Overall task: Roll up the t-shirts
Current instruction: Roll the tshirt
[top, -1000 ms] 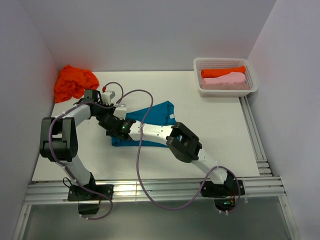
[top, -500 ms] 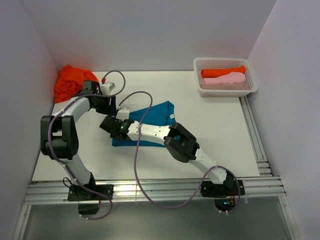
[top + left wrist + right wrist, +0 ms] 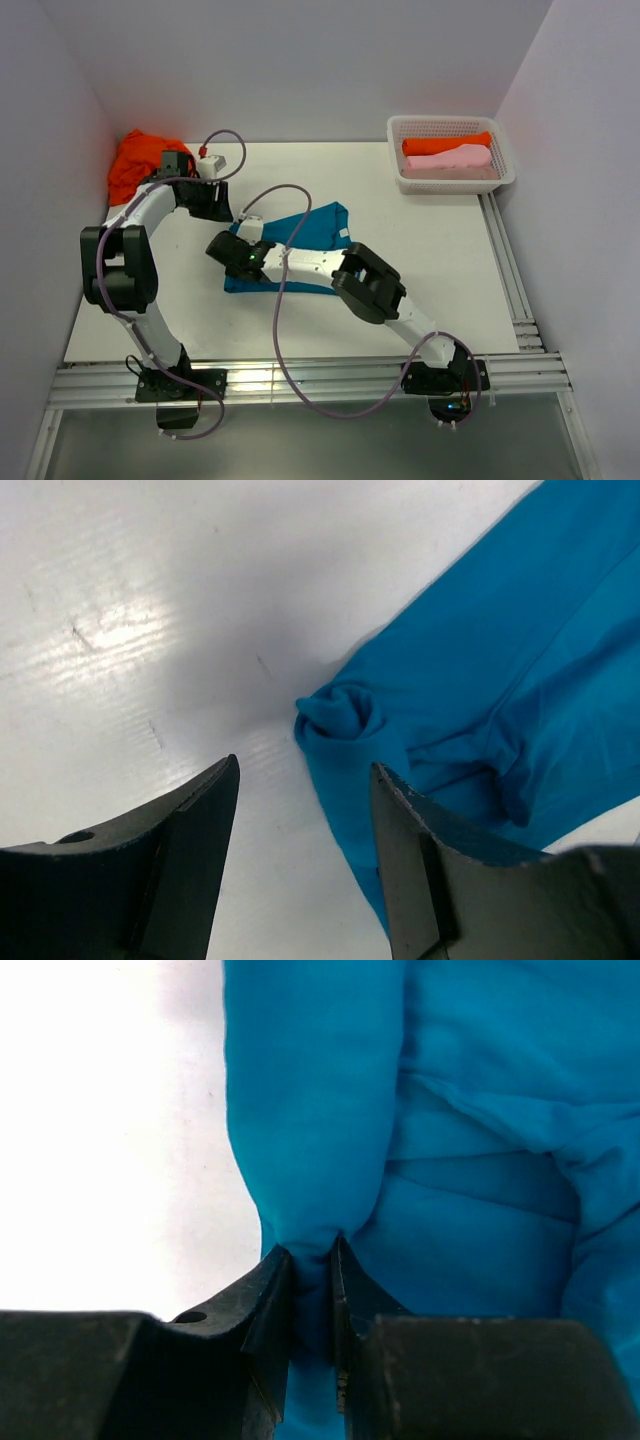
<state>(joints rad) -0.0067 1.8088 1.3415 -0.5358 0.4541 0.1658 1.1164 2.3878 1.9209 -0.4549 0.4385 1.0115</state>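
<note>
Right claw (image 3: 312, 1252) closing down from wide gape, now pinching bunched edge of teal t-shirt (image 3: 480, 1110) between tips. Left claw (image 3: 302, 768) pulling back off shirt toward crumpled orange t-shirt (image 3: 135, 165). Its jaws are gaping wide, gripping nothing, hanging over bare counter (image 3: 120, 600) just beside shirt's curled corner. Teal shirt lying folded mid-counter, roll barely begun. Judging: right arm taking over hold, roll likely starting. Rolled orange shirt (image 3: 445, 144) and rolled pink shirt (image 3: 450, 158) lying in basket (image 3: 455, 185).
</note>
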